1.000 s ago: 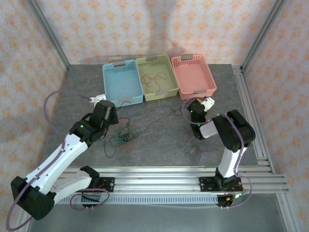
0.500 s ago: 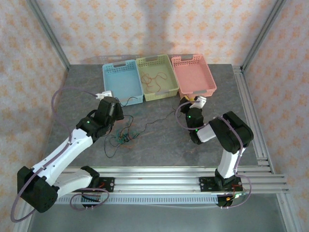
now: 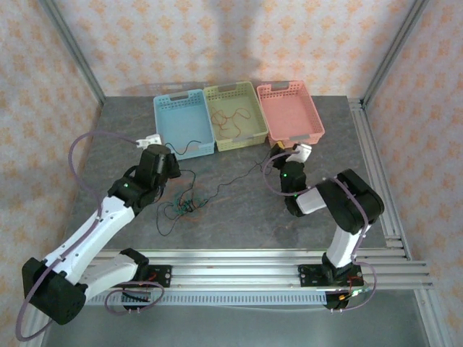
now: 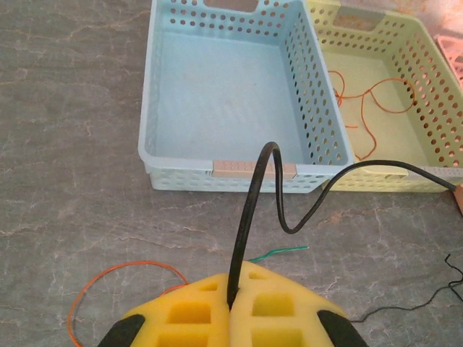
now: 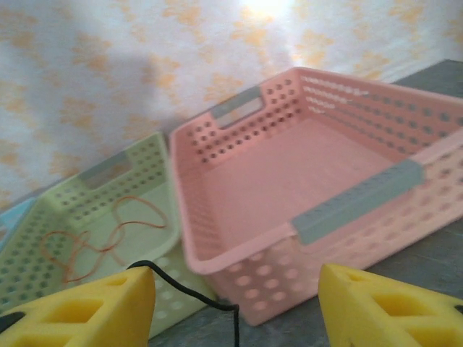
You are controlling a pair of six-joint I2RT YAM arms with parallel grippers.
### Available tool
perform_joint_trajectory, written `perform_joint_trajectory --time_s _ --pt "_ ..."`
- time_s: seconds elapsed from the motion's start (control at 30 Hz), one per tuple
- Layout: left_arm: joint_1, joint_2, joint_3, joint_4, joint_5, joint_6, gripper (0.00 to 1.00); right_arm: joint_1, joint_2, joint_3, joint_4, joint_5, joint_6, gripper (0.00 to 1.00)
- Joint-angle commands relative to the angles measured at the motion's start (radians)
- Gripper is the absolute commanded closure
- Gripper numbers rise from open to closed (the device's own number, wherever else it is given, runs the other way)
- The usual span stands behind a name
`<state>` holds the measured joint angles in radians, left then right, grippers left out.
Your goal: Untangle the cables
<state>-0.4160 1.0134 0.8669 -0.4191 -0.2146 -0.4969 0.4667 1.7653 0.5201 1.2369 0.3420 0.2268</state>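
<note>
Your left gripper [image 4: 230,303] is fully closed. Its two yellow foam pads [image 4: 210,289] meet, and the black cable [image 4: 249,195] is pinched between them. From the pads the cable rises, bends over in front of the blue basket [image 4: 217,170] and runs a short way to the right to a free end in the air.

Your right gripper [image 5: 235,283] stands wide open and holds nothing. The same kind of black cable passes just beside one of its pads, and I cannot tell whether it touches.

The rest of the cables lie in a small knot [image 3: 184,206] on the table between the two arms, nearer to the left one. A thin green wire [image 4: 278,252] and an orange wire [image 4: 79,303] lie loose near your left gripper. One more orange strand [image 4: 376,94] is already in the yellow-green basket [image 4: 405,65].

I judge these cables to be very light and soft. The black one is a little springy, because it keeps an arch by itself. The smooth jacket may slide in the foam, so pull slowly. Take hold of a free stretch away from the knot, not of the knot itself. The baskets are perforated plastic, and the table looks like grey stone.
</note>
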Motion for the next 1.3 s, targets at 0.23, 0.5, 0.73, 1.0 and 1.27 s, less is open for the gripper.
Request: perform_joint_trajectory --time_s 0.23,0.5,0.73,1.0,1.27 --pt "0.014 0.045 -0.129 0.204 0.05 -0.027 1.0 -0.015 -0.135 0.013 -0.202 0.078 -0.029 0.37" --pt "0.019 0.153 -0.201 0.345 0.078 -0.064 1.0 -0.015 -0.235 0.055 -0.49 -0.038 -0.019 0.39" --pt "0.02 0.109 -0.242 0.365 0.037 -0.083 1.0 -0.07 -0.41 0.039 -0.71 -0.101 0.023 0.38" --pt "0.02 0.092 -0.26 0.372 0.017 -0.095 1.0 -0.129 -0.606 0.044 -0.968 -0.195 0.033 0.41" --pt "0.021 0.081 -0.269 0.376 0.015 -0.098 1.0 -0.042 -0.434 0.079 -0.756 -0.628 -0.11 0.43"
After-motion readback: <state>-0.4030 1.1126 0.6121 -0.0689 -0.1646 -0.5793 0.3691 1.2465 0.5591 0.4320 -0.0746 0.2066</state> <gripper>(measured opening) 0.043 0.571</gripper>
